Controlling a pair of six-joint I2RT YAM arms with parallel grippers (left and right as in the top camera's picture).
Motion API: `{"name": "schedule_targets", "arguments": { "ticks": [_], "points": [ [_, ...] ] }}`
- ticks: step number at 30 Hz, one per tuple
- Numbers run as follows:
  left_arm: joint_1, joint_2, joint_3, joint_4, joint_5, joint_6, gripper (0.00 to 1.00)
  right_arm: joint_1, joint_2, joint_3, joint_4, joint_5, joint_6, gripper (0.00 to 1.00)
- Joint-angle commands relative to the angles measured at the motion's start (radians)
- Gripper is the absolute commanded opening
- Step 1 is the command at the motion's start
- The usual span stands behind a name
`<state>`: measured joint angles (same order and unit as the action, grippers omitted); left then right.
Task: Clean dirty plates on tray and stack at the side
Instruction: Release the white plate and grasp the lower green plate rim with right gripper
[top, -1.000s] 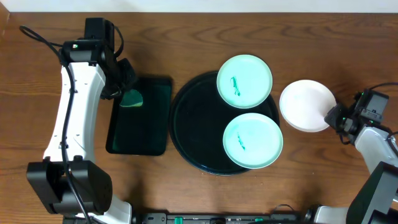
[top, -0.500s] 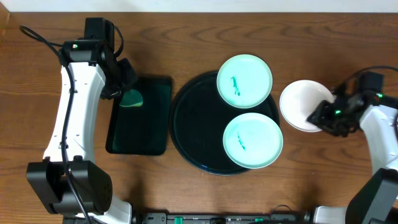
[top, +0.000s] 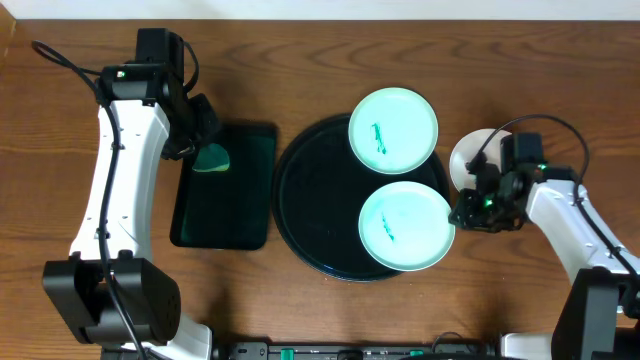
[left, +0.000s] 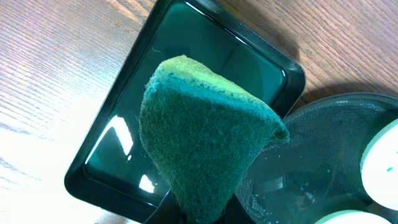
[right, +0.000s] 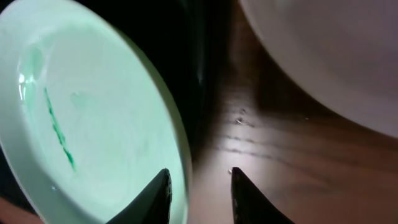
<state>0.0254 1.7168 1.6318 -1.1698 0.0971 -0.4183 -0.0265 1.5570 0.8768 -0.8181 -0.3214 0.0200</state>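
I note right gripper (right: 199, 193) jaws narrow, astride near pale-mint round plate (top: 405, 226) rim; shallow bite may slip, striking white round plate (top: 468, 162); left gripper (top: 200, 140) clamps green sponge (left: 205, 143).

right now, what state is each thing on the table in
far mint plate: on the round tray's far edge, green smear, dirty
near mint plate: on the round tray, green smear, dirty
white plate: on the bare table beside the round tray, looks clean
sponge: pinched in the left gripper above the small tray
left gripper: shut on the sponge
right gripper: open, fingers either side of the near mint plate's rim
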Motion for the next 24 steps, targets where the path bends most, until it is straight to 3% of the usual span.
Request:
{"name": "schedule_targets", "arguments": {
  "ticks": [1, 10, 14, 19, 24],
  "points": [
    [0.002, 0.002, -0.005, 0.0, -0.02, -0.002, 0.08, 0.037, 0.003, -0.03, 0.027, -0.005, -0.018, 0.27],
    [0.002, 0.002, -0.005, 0.0, -0.02, -0.002, 0.07, 0.092, 0.003, -0.034, 0.04, -0.033, -0.013, 0.01],
    [0.002, 0.002, -0.005, 0.0, -0.02, -0.002, 0.07, 0.129, 0.003, -0.031, 0.048, -0.087, 0.031, 0.01],
    [0.002, 0.002, -0.005, -0.001, -0.02, -0.002, 0.08, 0.24, 0.003, -0.008, 0.124, -0.101, 0.183, 0.01],
    [0.002, 0.002, -0.005, -0.003, -0.02, -0.002, 0.07, 0.379, 0.003, -0.008, 0.262, 0.035, 0.498, 0.01]
  ]
}}
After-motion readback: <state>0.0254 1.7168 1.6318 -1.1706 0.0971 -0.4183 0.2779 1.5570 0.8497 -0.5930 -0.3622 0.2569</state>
